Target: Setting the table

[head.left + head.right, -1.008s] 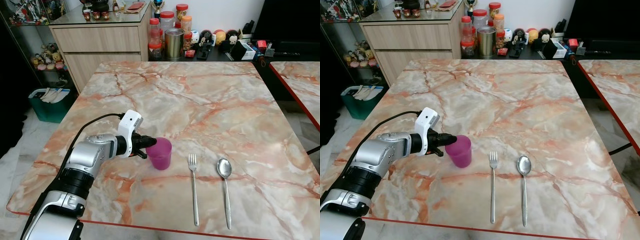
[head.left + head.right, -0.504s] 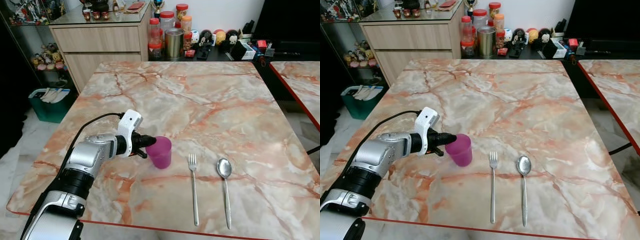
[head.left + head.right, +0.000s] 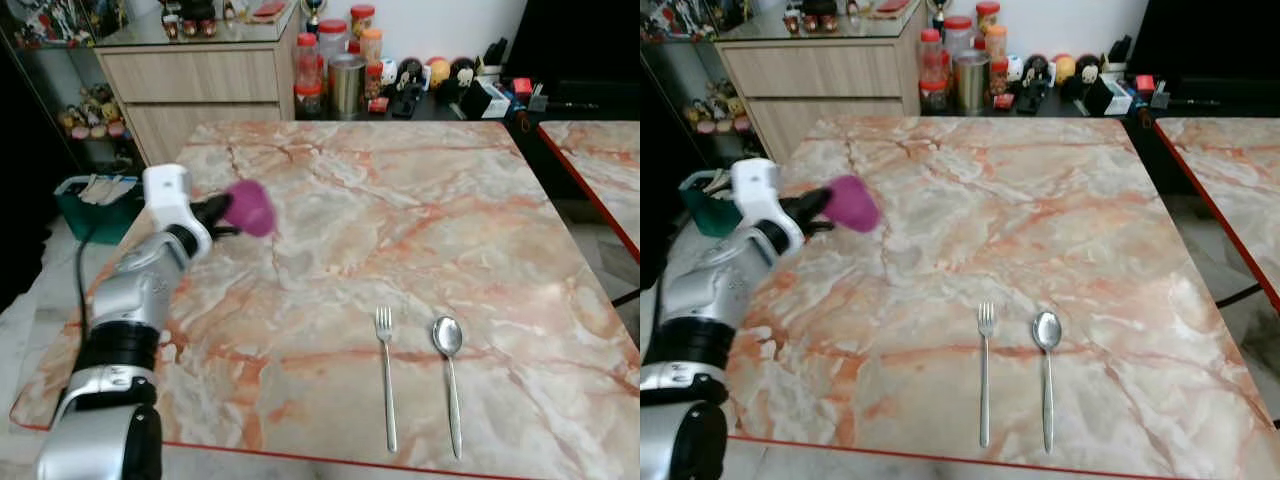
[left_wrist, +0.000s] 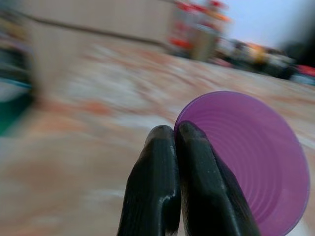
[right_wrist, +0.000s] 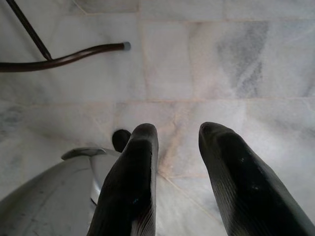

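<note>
A purple plastic cup (image 3: pixel 249 207) hangs in the air above the left part of the marble table (image 3: pixel 420 230), tilted on its side. My left gripper (image 3: pixel 226 209) is shut on its rim, with the black fingers (image 4: pixel 167 162) pinched on the cup (image 4: pixel 256 157) wall in the left wrist view. A fork (image 3: pixel 385 372) and a spoon (image 3: pixel 447 350) lie side by side near the table's front edge. My right gripper (image 5: pixel 177 147) hangs open over the tiled floor, nothing between its fingers.
A wooden cabinet (image 3: pixel 200 85) stands behind the table at the left, with jars and a metal tin (image 3: pixel 347 85) beside it. A green bin (image 3: pixel 95 205) sits on the floor to the left. A second marble table (image 3: pixel 600 170) stands at the right.
My left arm has lifted the purple cup off the table beside the fork and swung it up and to the left. The fork and spoon have not moved.
</note>
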